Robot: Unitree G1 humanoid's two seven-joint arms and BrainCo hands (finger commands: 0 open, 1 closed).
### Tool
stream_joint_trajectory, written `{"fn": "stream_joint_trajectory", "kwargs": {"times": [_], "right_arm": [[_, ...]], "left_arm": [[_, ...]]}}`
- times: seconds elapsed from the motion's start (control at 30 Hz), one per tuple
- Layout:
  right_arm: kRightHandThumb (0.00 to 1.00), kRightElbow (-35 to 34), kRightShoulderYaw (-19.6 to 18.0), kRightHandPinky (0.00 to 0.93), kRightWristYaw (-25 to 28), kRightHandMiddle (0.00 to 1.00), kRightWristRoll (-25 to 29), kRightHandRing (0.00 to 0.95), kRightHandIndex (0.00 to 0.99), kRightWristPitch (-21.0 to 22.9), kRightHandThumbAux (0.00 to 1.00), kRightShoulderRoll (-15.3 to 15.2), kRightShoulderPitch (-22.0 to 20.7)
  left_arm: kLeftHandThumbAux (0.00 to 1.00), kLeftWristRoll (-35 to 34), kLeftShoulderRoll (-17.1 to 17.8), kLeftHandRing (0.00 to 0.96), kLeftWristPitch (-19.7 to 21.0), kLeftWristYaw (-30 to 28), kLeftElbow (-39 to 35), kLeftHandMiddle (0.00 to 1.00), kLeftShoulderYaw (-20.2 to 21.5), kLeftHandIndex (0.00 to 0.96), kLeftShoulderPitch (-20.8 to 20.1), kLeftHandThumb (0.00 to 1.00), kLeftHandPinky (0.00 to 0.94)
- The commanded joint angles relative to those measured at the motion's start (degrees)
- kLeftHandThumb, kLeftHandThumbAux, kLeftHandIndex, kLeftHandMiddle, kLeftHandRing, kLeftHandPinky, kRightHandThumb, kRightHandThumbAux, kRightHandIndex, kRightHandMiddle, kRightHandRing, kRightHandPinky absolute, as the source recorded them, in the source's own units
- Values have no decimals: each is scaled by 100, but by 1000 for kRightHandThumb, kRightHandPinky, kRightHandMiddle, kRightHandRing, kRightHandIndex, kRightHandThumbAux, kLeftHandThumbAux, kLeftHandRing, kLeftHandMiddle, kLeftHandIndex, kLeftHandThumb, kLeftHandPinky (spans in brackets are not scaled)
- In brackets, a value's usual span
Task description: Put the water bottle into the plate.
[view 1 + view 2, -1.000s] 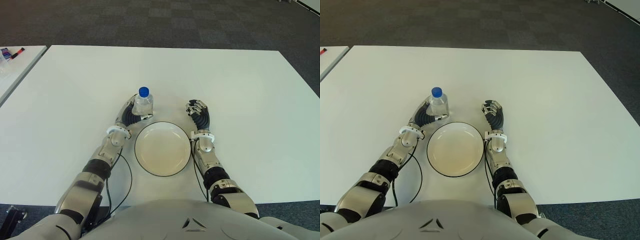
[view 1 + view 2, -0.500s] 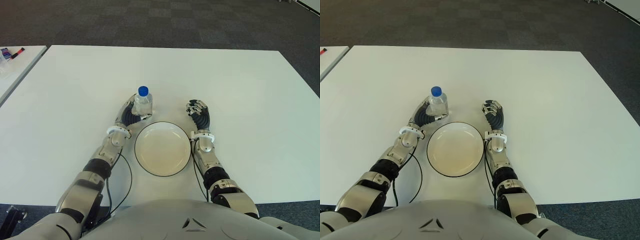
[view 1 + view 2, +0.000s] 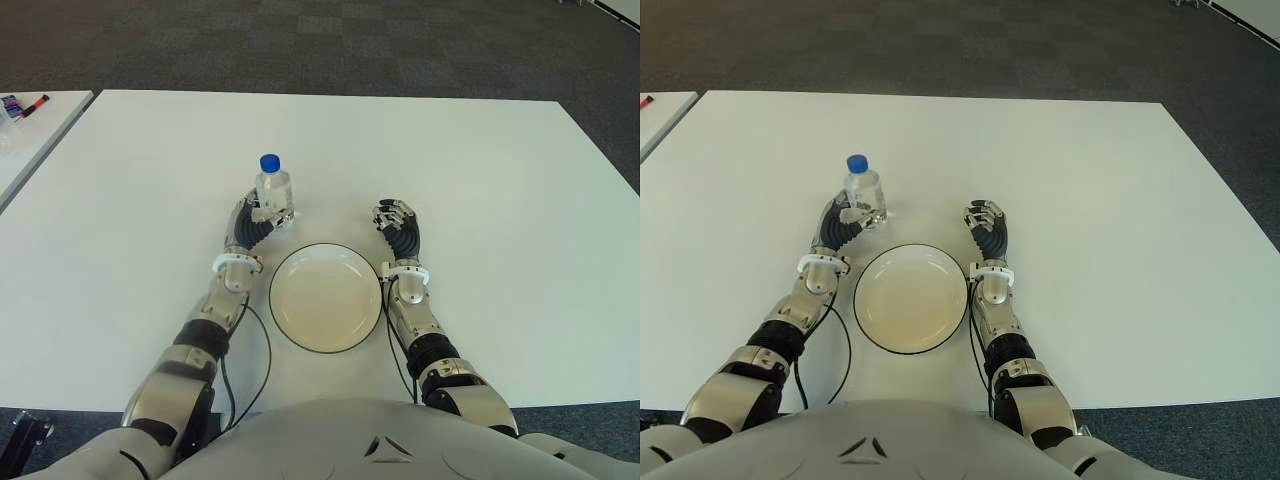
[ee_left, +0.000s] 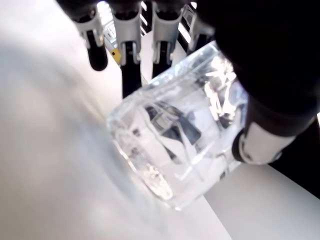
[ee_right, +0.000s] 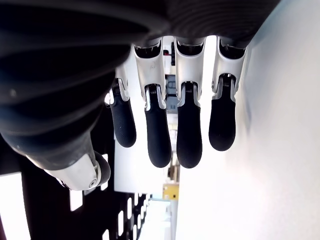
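Note:
A clear water bottle point(image 3: 274, 192) with a blue cap is upright in my left hand point(image 3: 250, 220), beyond the plate's left side. In the left wrist view the fingers point(image 4: 127, 35) and thumb wrap the bottle point(image 4: 180, 145), so the hand is shut on it. I cannot tell whether the bottle's base touches the table. The white plate point(image 3: 326, 298) with a dark rim lies on the white table point(image 3: 480, 180) between my two forearms, with nothing on it. My right hand point(image 3: 397, 224) shows just right of the plate, fingers point(image 5: 189, 135) relaxed and holding nothing.
A second white table point(image 3: 30, 135) stands at the far left with markers point(image 3: 28, 105) on it. Dark carpet point(image 3: 330, 40) lies beyond the table's far edge. A black cable point(image 3: 262, 350) loops beside my left forearm.
My left hand has carried the bottle to the left and farther from the plate, its cap now higher in the eye views. The right hand and plate have not moved.

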Motion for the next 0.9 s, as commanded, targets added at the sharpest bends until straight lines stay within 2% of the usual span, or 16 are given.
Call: {"fn": "stream_joint_trajectory", "kwargs": {"times": [0.03, 0.9], "right_arm": [[942, 173, 8, 537, -6, 487, -18, 518, 357, 153, 669, 36, 136], [942, 155, 6, 536, 21, 486, -6, 519, 355, 207, 669, 32, 130]], "left_arm": [[649, -77, -55, 519, -93, 122, -35, 517, 67, 382, 5, 946, 613], [648, -252, -116, 536, -273, 20, -27, 528, 144, 380, 11, 949, 631]]}}
